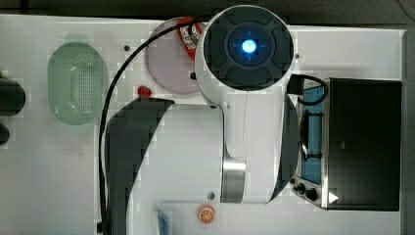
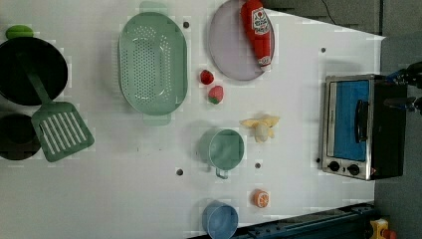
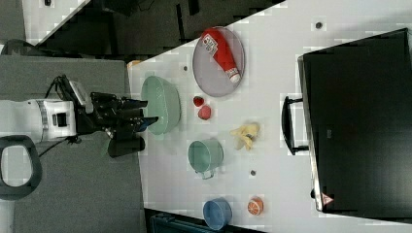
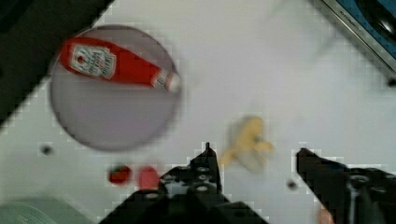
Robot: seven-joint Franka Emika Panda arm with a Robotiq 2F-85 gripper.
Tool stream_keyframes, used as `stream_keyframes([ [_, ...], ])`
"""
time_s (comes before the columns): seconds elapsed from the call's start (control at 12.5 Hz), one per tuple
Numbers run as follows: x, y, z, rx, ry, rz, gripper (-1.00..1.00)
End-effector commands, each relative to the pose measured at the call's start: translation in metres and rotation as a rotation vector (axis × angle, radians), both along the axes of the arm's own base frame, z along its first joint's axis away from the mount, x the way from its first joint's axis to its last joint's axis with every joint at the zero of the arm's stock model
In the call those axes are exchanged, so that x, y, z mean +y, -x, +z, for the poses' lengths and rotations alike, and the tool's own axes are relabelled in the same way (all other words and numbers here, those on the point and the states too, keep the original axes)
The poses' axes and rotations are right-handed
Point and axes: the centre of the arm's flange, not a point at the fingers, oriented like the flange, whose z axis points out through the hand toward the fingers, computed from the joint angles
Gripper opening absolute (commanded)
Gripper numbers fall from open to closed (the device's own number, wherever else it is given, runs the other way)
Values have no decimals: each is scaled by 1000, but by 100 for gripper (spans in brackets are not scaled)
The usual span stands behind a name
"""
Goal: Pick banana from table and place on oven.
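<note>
So the gripper point(image 4: 254, 161) hangs high with its fingers spread wide and empty, I guess lining up a drop onto the banana point(image 4: 246, 142). That lies mid-frame on the table point(image 4: 280, 70), partly peeled, long axis roughly diagonal, well short of the oven point(image 2: 363, 127).

Bright, even overhead light; white tabletop point(image 2: 124, 199) near blown out, soft short shadows under objects. Blocky compression artefacts along edges in all views. Wrist view motion-blurred: banana point(image 4: 246, 142) smeared, fingers point(image 4: 205, 168) soft. Arm's blue LED glows at 12 o'clock, top view.
</note>
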Motion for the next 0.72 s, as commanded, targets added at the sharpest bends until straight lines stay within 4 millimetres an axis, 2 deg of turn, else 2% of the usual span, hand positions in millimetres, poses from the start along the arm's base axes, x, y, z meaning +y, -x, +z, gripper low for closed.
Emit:
stream_keyframes([
  [0.08,4,143,55,6,-1,46,59],
  [0.24,4,143,54,8,-1,46,100],
  [0.48,4,137,40,26,-3,48,100],
  [0.72,4,112,-5,48,-7,54,100],
])
